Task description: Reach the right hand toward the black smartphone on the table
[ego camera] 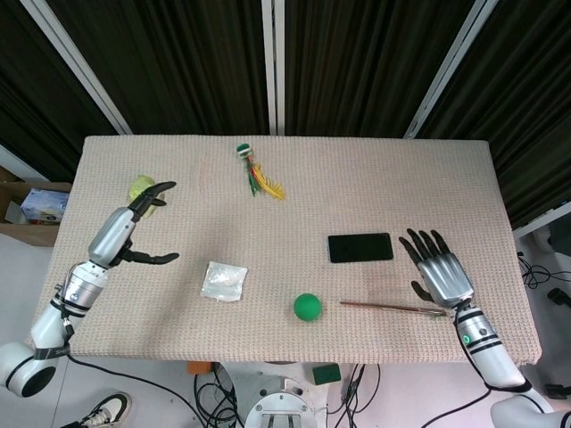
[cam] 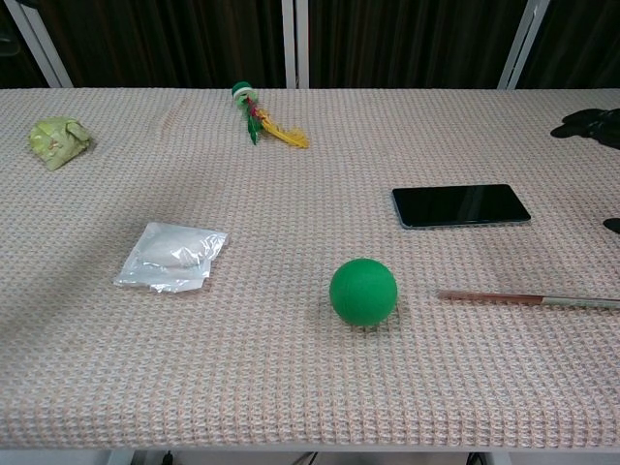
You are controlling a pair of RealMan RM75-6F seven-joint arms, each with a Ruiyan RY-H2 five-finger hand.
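Smartphone [ego camera: 359,247], black and face up, lies flat on the right half of the surface [ego camera: 401,178], touching nothing. Just to its right, a little nearer the robot, hovers the right robot hand [ego camera: 439,271], holding nothing, its fingers spread and pointing away from the robot; the nearest fingertip is close to the phone's right end but apart from it. Judging by that gap, the reach is well along yet unfinished: the hand has yet to come over or onto the phone, which calls for a short move to its left.

Below the phone lies a thin stick [ego camera: 391,308], its right end under the hand's heel, and a green ball [ego camera: 308,307] sits to the stick's left. Further out are a clear plastic packet [ego camera: 223,281], a feathered toy [ego camera: 256,176] and a crumpled green wad [ego camera: 141,188]. The left robot hand [ego camera: 134,227] is far off at the left edge, fingers apart and empty.

From the head, both hands show in full. From the chest, only dark fingertips of the right hand show at the right border, and the left hand just barely appears at the top left corner.
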